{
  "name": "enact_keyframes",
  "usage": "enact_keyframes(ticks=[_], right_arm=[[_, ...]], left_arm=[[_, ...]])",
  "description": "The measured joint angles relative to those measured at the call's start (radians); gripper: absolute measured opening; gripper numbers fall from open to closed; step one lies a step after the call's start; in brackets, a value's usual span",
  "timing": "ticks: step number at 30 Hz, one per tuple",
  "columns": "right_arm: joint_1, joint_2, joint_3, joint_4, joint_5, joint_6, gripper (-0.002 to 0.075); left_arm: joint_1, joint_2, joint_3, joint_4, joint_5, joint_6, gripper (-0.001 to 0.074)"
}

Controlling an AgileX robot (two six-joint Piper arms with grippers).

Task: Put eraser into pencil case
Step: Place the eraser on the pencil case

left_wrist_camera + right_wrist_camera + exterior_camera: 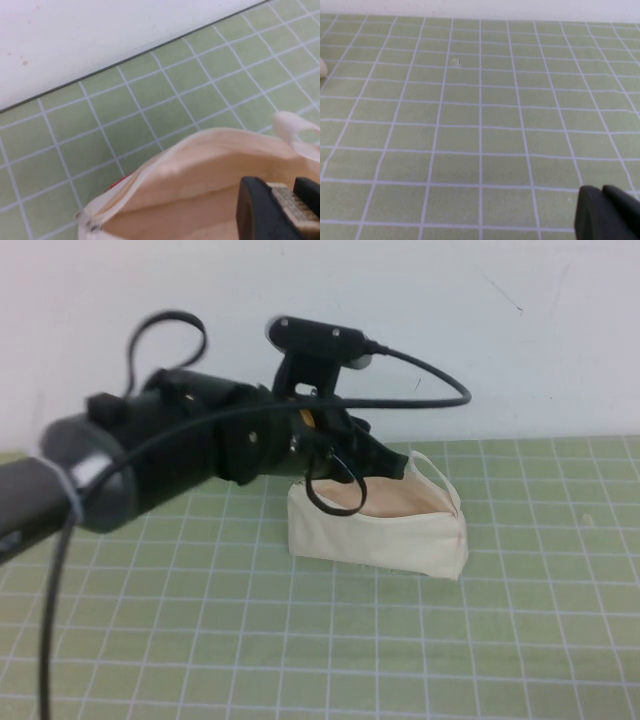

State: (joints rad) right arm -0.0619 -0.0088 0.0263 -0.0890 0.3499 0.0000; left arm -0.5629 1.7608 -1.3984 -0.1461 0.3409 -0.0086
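The cream-white pencil case [380,535] lies on the green mat with its mouth open, showing the tan lining. My left gripper [398,468] hangs over that open mouth at the pouch's far rim. In the left wrist view the gripper [283,187] is shut on the eraser [294,202], a small yellowish block with a lined label between the black fingers, just above the lining of the pencil case [200,165]. The loop strap [290,127] sticks out at one end. My right gripper [602,192] is shut and empty above bare mat, out of the high view.
The green grid mat [200,640] covers the table up to a white wall [500,340] at the back. The left arm and its cable [420,370] hang over the mat's left half. A small red bit [117,184] shows beside the pouch's zip.
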Motion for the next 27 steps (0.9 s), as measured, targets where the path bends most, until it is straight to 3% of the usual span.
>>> enact_keyframes(ticks=[6,12,16,19,24,27], right_arm=[[0.000,0.000,0.000,0.000,0.000,0.000,-0.0001],[0.000,0.000,0.000,0.000,0.000,0.000,-0.0001],[0.000,0.000,0.000,0.000,0.000,0.000,-0.0001],[0.000,0.000,0.000,0.000,0.000,0.000,-0.0001],[0.000,0.000,0.000,0.000,0.000,0.000,-0.0001],[0.000,0.000,0.000,0.000,0.000,0.000,-0.0001]], left_arm=[[0.000,0.082,0.000,0.000,-0.061,-0.005,0.0120],[0.000,0.118,0.000,0.000,-0.082,-0.011,0.0371],[0.009,0.111,0.000,0.000,-0.103,-0.019,0.0440],[0.025,0.064,0.000,-0.002,-0.081,-0.038,0.0385],[0.039,-0.114,0.021,0.057,0.006,-0.032,0.0095],[0.039,-0.254,0.088,0.089,0.025,-0.025,0.0026]])
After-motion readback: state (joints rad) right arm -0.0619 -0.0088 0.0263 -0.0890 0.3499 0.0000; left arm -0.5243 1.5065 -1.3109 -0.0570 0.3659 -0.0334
